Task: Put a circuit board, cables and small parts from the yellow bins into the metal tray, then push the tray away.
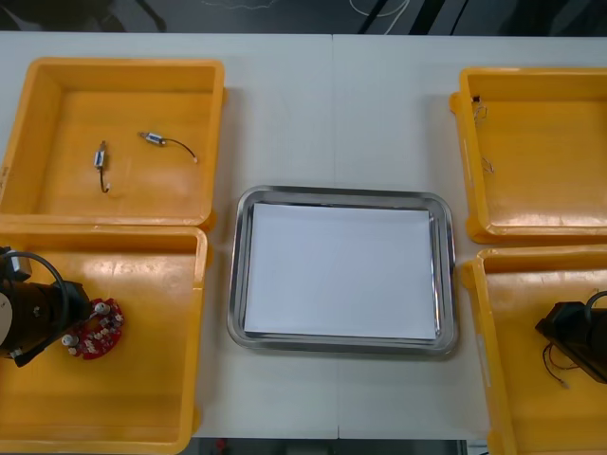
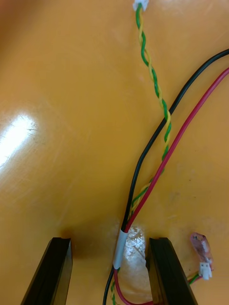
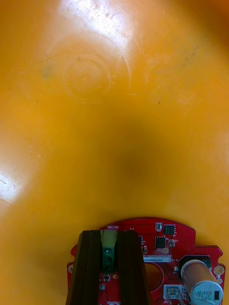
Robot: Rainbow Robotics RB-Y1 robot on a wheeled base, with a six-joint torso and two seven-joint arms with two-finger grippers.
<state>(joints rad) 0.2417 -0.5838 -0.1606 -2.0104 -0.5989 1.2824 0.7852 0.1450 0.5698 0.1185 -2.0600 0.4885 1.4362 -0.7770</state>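
Left gripper [image 3: 109,237], jaws pinched on the circuit board [image 3: 183,237] at eight o'clock of the tray [image 1: 341,193]. It's a thin hold and could slip! Right gripper [image 2: 112,245], jaws open astride the cables [image 2: 142,158] at four o'clock, may snag the lot.

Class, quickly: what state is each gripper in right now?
Left gripper: shut on the circuit board.
Right gripper: open, straddling the black and red cable.
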